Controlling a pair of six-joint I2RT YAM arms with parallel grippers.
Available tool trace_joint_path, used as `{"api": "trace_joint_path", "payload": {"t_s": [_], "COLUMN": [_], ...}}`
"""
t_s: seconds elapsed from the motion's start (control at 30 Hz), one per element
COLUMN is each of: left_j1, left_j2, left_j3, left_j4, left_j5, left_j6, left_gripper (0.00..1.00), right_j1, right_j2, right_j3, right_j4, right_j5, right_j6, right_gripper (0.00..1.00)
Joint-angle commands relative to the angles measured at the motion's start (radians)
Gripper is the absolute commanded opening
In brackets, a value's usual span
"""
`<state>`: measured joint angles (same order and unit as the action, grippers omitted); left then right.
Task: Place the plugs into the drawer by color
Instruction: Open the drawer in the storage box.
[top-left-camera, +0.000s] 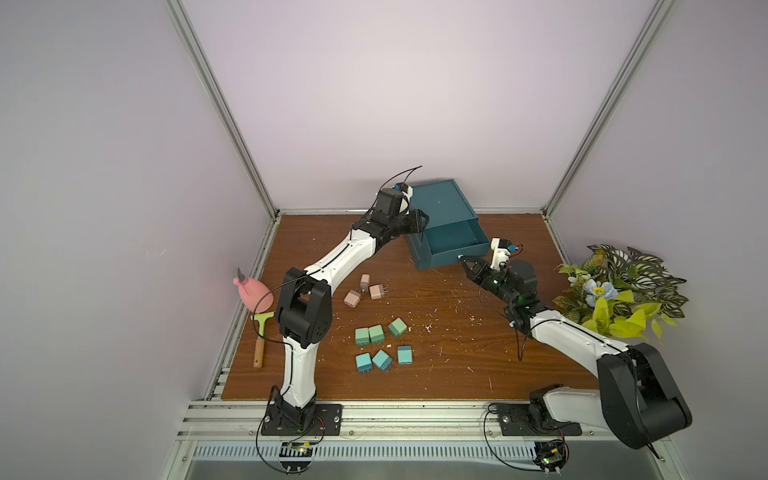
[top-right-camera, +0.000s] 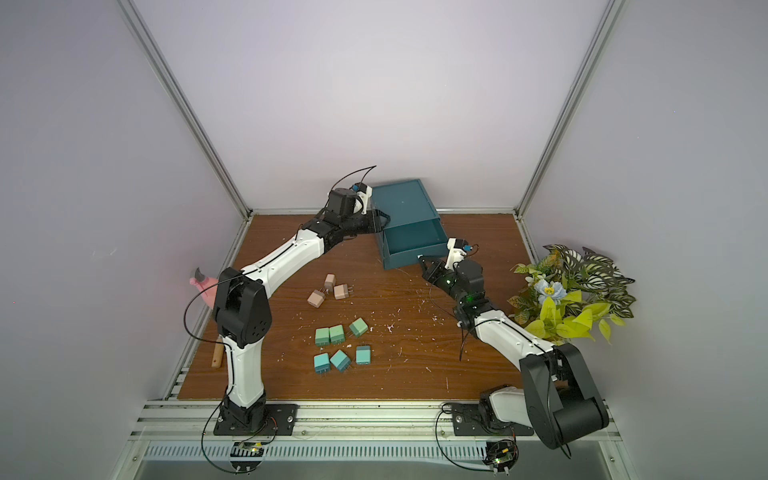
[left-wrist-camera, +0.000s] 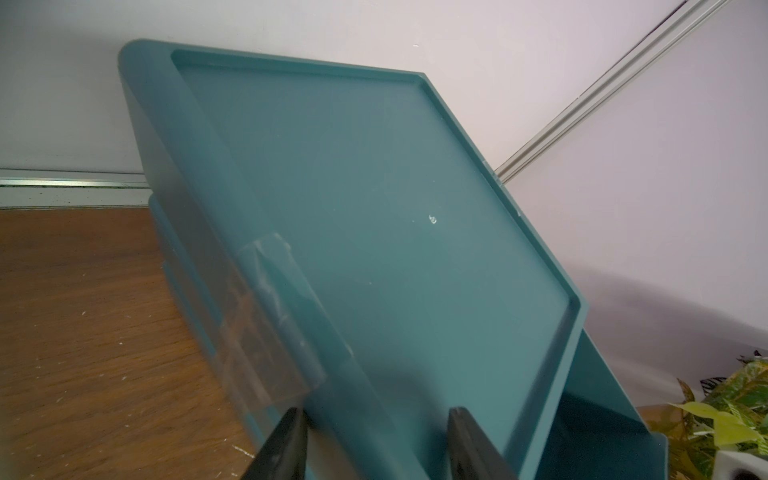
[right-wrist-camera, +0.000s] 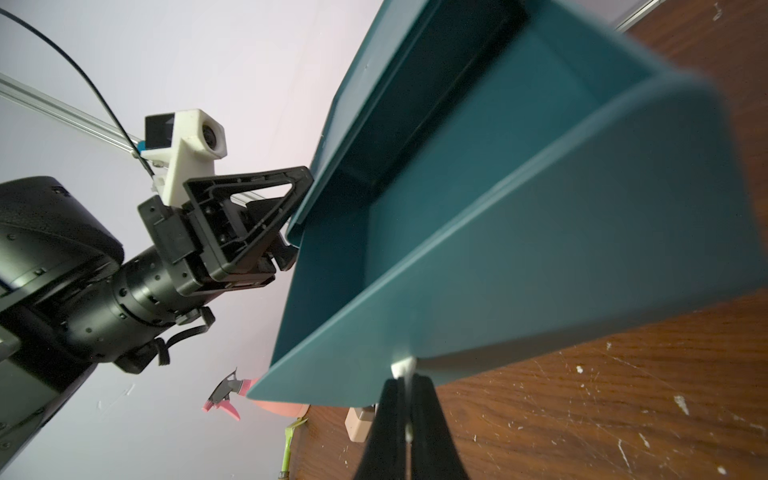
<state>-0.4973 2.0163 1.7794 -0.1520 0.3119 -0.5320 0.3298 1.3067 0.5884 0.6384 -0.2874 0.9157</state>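
Top views, three pink plugs (top-left-camera: 365, 290), three green (top-left-camera: 376, 332), three turquoise (top-left-camera: 382, 359)

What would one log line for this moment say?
top drawer: pulled open, empty | right gripper: shut on white tab handle | left gripper: bracing chest | plugs: all on table

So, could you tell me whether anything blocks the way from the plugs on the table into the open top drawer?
Nothing visible does: the top drawer stands pulled out and empty, with bare table between it and the plugs.
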Motion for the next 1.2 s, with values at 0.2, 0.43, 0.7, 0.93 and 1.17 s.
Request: {"api": "trace_joint_path", "payload": {"t_s": [0.2, 0.43, 0.7, 0.93, 1.17], "left_j1": [-0.008, -0.009, 0.014, 0.039, 0.041], "left_j2": [-0.003, -0.008, 0.038, -0.013, -0.022], "left_j3": [-0.018, 0.014, 0.077, 0.074, 0.060], "left_j4": [-0.015, -0.040, -0.084, -0.066, -0.034], "left_j5": [-0.014, -0.026, -0.034, -0.069, -0.117], "left_j6": [0.007, 0.024, 0.034, 0.028, -0.006], "left_gripper": [0.49, 0.50, 0.51, 0.53, 0.57], "right_j1": [0.008, 0.008, 0.002, -0.032, -0.145], "right_j2": [0.022, -0.018, -0.103, -0.185, 0.089], "right_j3": [0.002, 0.020, 0.037, 0.178, 0.543], "right_j4": [0.031, -0.023, -0.125, -0.274, -0.421], "right_j5": [0.010, 0.038, 0.095, 0.265, 0.119], "right_j6": [-0.041, -0.086, -0.179, -0.341, -0.403], "right_gripper": [0.03, 0.22, 0.34, 0.37, 0.38]}}
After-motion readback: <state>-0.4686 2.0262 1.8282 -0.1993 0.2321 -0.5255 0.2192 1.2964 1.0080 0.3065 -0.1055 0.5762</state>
